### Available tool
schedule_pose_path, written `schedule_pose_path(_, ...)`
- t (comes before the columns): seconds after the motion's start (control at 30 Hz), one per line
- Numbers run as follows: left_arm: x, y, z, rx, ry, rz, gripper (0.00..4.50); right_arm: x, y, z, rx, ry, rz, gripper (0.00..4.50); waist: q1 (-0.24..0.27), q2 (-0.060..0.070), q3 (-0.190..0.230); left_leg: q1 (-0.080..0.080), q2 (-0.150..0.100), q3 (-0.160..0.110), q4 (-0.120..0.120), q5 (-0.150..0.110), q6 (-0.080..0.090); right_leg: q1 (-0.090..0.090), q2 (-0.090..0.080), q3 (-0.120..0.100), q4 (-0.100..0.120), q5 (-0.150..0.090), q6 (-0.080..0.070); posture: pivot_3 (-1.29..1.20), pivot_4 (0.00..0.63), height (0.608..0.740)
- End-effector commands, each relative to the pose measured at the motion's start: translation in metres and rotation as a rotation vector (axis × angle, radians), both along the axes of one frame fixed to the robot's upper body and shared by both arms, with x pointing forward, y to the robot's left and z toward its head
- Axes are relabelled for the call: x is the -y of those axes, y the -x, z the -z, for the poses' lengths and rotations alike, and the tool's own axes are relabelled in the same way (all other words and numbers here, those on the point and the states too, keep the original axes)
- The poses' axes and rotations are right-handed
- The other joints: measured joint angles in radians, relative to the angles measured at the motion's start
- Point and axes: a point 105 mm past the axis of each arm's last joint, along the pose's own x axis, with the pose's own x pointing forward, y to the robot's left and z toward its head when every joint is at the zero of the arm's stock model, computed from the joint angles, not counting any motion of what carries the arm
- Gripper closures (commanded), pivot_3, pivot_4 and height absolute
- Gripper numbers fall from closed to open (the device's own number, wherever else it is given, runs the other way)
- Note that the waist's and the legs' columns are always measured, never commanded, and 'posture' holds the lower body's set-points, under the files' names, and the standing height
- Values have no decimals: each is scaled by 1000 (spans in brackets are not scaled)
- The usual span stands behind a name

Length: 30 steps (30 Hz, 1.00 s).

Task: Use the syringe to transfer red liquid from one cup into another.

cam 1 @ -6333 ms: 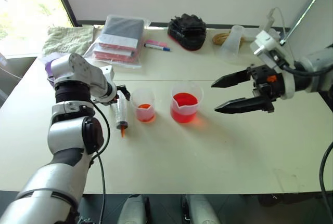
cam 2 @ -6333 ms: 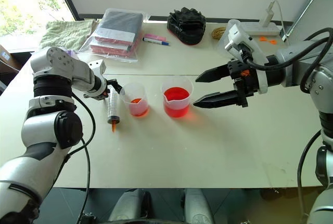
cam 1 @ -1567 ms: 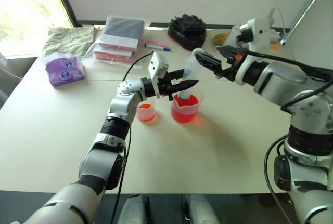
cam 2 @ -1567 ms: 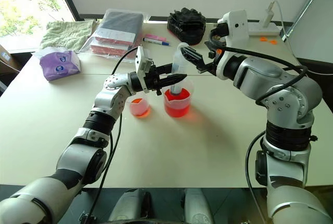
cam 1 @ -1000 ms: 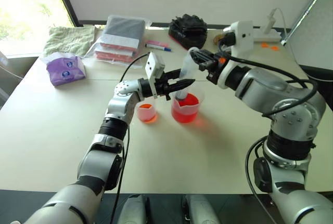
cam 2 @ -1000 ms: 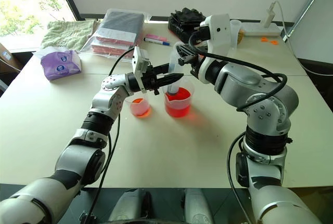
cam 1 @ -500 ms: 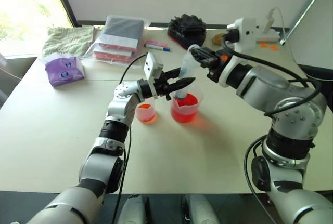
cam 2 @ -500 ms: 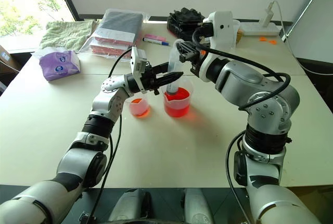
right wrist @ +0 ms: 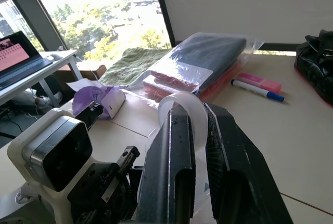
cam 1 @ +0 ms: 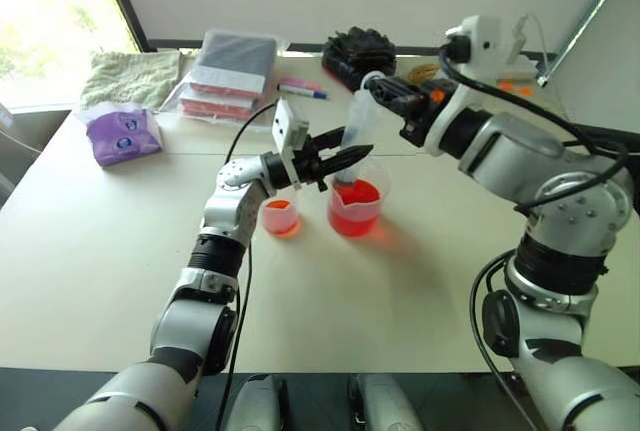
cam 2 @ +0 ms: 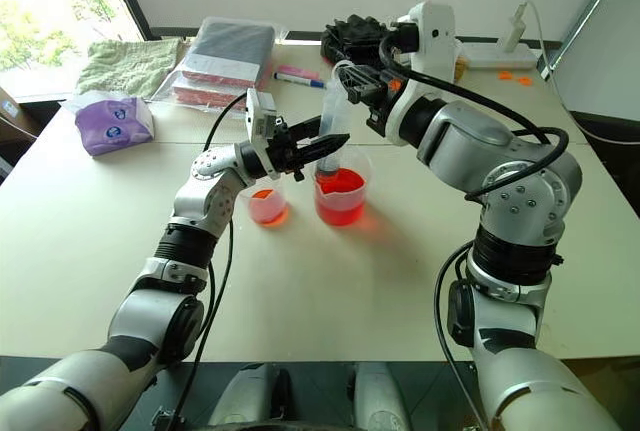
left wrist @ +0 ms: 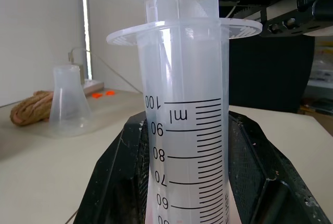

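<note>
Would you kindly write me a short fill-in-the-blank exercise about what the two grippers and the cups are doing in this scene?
1. The left gripper is shut on the barrel of the ____.
2. The right gripper is shut on the syringe's ____.
3. The syringe's lower end stands in the larger beaker, which holds ____ liquid.
4. The smaller cup stands on the larger beaker's ____ side.

Missing words: syringe; plunger; red; left

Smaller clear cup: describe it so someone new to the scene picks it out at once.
On the pale table, find the two clear cups holding red liquid near the middle. The syringe stands in the wider beaker; the smaller cup sits beside it on the robot's left, below the left gripper. It is narrower, with only a shallow layer of red liquid.
</note>
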Motion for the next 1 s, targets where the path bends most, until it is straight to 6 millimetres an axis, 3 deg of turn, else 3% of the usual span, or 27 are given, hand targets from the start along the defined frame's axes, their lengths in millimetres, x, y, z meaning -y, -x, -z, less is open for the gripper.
schedule_pose_path(0.03,18,19,4,45,-50,114,2965,28,4,-50,172,-135,118,4480,0,0,0,0,0,0,0,0,0,0,0,0,0,0,0,0,150,740)
schedule_pose_path(0.37,17,19,5,44,-50,115,2965,28,3,-52,171,-136,118,4480,0,0,0,0,0,0,0,0,0,0,0,0,0,0,0,0,150,740)
schedule_pose_path(0.53,16,17,1,50,-47,105,2965,18,8,-39,133,-96,46,4480,0,0,0,0,0,0,0,0,0,0,0,0,0,0,0,0,150,740)
schedule_pose_path(0.57,16,16,1,51,-46,103,2965,16,10,-35,124,-82,30,3631,0,0,0,0,0,0,0,0,0,0,0,0,0,0,0,0,150,740)
schedule_pose_path(0.73,14,15,-3,60,-42,96,2965,12,13,-22,78,-26,-13,1311,1,0,0,0,0,0,0,0,0,0,0,0,-1,0,0,0,150,740)
schedule_pose_path(1.0,13,13,-5,70,-39,87,2965,23,15,-6,-3,67,-37,1311,1,0,0,0,0,0,0,0,1,0,0,0,-2,0,0,0,150,740)
